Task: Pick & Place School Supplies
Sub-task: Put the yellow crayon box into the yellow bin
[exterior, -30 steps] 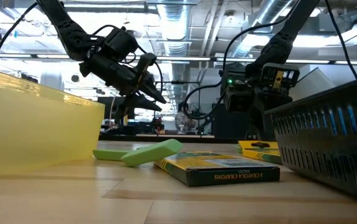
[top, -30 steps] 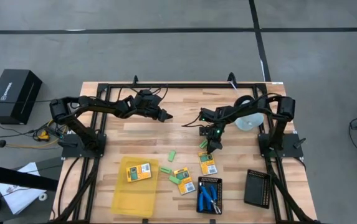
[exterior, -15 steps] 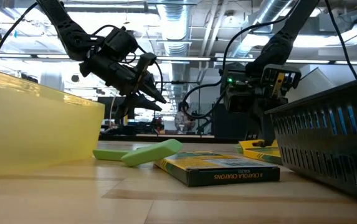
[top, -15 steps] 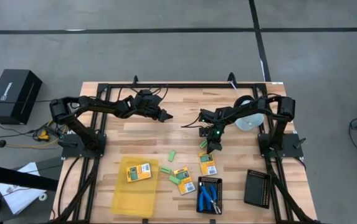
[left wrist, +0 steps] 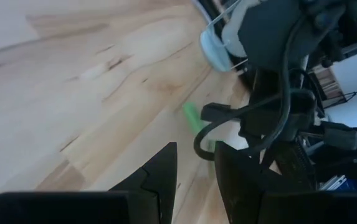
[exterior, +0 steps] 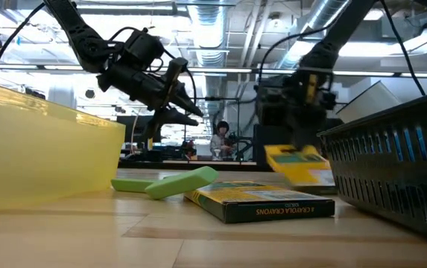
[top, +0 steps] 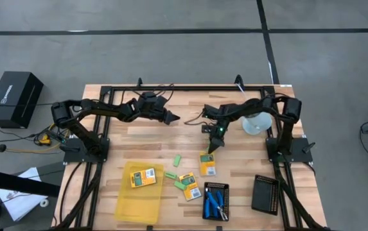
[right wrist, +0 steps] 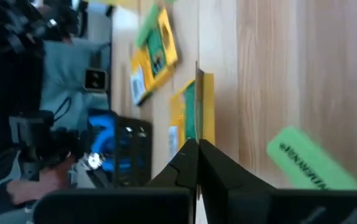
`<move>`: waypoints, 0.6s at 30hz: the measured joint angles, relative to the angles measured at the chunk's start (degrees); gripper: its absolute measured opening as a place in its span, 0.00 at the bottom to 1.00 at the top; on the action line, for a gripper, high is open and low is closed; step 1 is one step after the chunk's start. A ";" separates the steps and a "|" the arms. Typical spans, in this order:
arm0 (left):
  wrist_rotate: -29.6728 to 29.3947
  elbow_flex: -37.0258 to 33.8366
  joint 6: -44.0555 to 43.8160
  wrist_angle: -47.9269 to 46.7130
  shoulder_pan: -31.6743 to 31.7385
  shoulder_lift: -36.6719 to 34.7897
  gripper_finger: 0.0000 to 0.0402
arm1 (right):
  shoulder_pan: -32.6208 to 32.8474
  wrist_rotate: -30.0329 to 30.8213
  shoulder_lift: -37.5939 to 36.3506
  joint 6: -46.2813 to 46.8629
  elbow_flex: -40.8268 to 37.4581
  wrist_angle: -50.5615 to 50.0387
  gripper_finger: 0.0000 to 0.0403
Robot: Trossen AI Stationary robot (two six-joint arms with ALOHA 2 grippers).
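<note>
Right pincer (top: 210, 149), seen from above, clamps a yellow pack (top: 207, 164) over the wooden worktop (top: 132, 138); left pincer (top: 173, 118) hovers, fingers apart. Low view adds a pipe-hung room, the pack (exterior: 296, 164) lifted clear, a person (exterior: 220, 140) beyond. Right wrist view shows a green block (right wrist: 306, 160) beside it.

The flat yellow pack (exterior: 261, 202) lying on the desk, lower than my right gripper (exterior: 302, 141), says "CRAYOLA CRAYONS" along its edge. I can't read any other words.
</note>
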 joint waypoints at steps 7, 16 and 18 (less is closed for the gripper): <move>0.27 0.00 -0.01 2.47 1.60 -0.02 0.25 | -2.23 -2.97 -0.03 0.28 7.93 -4.01 0.00; 2.32 0.00 -0.01 3.10 10.12 -0.72 0.25 | -1.97 -5.50 -0.16 2.93 18.63 -5.87 0.00; 3.17 0.00 -0.01 3.21 12.73 -0.72 0.25 | -1.37 -5.57 -0.16 3.94 20.85 -5.88 0.00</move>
